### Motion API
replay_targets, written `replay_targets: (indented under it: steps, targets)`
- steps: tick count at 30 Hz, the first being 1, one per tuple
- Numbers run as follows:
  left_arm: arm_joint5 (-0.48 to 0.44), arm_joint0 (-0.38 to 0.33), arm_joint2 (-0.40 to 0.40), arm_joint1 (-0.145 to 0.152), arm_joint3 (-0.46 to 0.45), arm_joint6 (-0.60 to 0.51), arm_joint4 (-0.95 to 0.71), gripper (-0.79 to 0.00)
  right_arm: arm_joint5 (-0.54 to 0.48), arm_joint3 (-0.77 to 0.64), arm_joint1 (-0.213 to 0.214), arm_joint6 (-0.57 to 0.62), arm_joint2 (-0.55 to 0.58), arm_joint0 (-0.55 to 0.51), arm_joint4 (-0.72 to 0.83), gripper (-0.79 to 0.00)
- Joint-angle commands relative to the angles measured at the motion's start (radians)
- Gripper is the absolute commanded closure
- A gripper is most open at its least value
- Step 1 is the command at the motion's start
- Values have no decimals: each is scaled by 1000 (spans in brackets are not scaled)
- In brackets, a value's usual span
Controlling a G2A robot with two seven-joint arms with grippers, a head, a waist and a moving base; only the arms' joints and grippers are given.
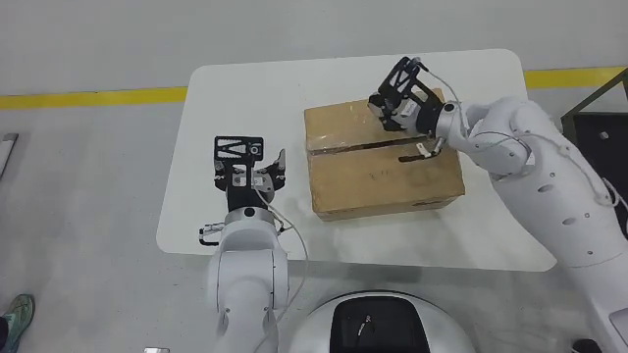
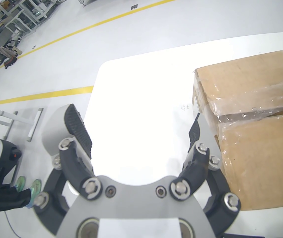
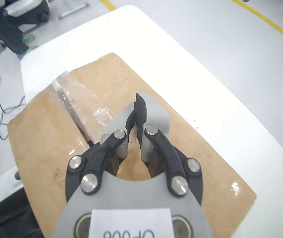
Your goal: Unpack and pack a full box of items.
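While our left claw (image 2: 134,112) hangs over the white table (image 2: 136,80) with its fingers (image 2: 78,125) spread wide and nothing between them, the cardboard box (image 2: 255,137) stands just beside it, on the side toward our right arm, apart from the nearer finger. We keep our right claw (image 3: 139,105) above the box top, near its far edge, with the two pads pressed together and nothing caught between them; whether the tips touch the cardboard we cannot tell. Just on the near side of this claw runs the seam between the two top flaps, covered by crumpled clear tape (image 3: 82,95). Both flaps lie down flat, though a narrow dark gap shows along the seam under the tape. From above, the box's left end sits between our two claws, which are well apart
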Motion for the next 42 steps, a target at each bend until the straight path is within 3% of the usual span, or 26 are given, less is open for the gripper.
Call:
replay_targets:
  steps: [1,8,14,19,30,42]
  targets:
    - [-1,0,3,0,1,1,0,-785,1,-17,3,-24,30,-23,67,0]
    - [-9,-8,10,-1,8,2,1,-785,20,-115,12,-77,111,-130,266,0]
    - [-13,-17,11,-1,16,0,3,-785,78,-205,10,-92,120,-154,364,0]
    - [-11,-24,15,-2,25,0,1,-785,78,-244,14,-72,119,-169,314,0]
    - [-24,-39,42,-5,33,-5,-24,-785,0,-215,35,-128,210,-317,300,0]
    - [-51,-96,132,-15,76,-4,-46,-785,-65,-150,43,-150,225,-338,275,0]
